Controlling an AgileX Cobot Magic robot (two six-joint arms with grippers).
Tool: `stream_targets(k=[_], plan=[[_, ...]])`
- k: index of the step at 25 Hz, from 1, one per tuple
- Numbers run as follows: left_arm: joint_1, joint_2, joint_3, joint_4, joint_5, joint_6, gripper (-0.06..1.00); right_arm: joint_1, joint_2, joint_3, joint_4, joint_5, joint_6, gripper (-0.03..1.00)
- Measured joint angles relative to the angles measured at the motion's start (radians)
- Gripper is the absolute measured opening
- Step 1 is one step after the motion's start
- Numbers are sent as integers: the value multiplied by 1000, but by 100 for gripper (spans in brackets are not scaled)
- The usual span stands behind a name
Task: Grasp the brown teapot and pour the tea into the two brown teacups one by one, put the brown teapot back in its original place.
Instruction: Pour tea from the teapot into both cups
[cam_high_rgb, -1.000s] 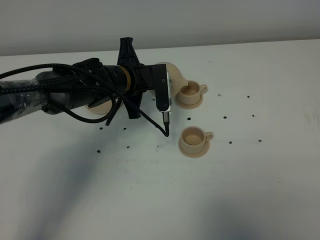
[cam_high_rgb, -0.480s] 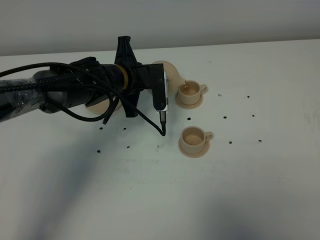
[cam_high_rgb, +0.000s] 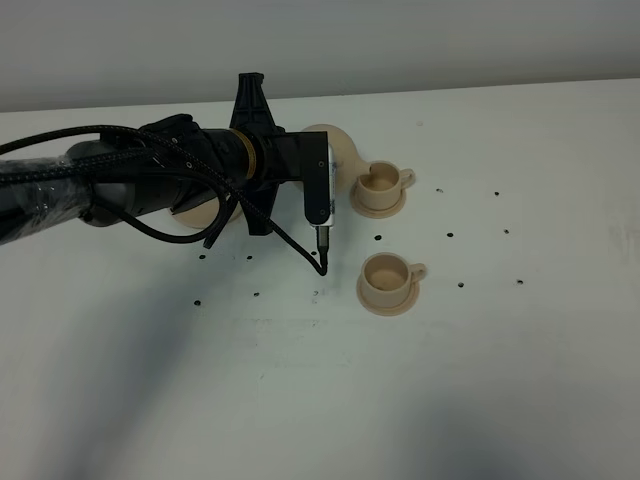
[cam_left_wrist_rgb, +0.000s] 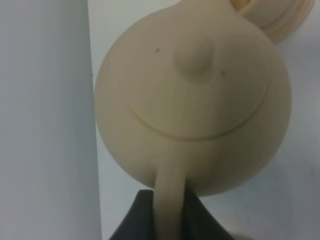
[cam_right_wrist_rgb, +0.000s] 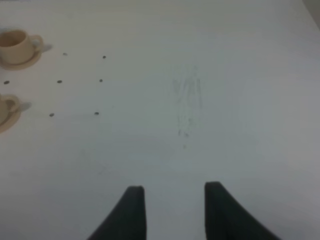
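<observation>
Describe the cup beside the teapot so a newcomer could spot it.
On the white table, a black arm from the left holds a tan teapot. Two tan cups on saucers stand right of it; this cup is the farther one, right beside the teapot, while the other cup stands nearer the camera.

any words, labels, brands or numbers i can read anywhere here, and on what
None can be read.
The brown teapot, the far teacup and the near teacup are plain, with no marks.
The white table bears only small dark dots, no letters.
The black arm shows no label that can be made out.
</observation>
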Motion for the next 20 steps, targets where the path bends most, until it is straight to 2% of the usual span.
stream_targets(k=[20], plan=[[10, 0, 0, -3, 3, 30, 8, 0, 0, 0, 0, 0, 0, 31]])
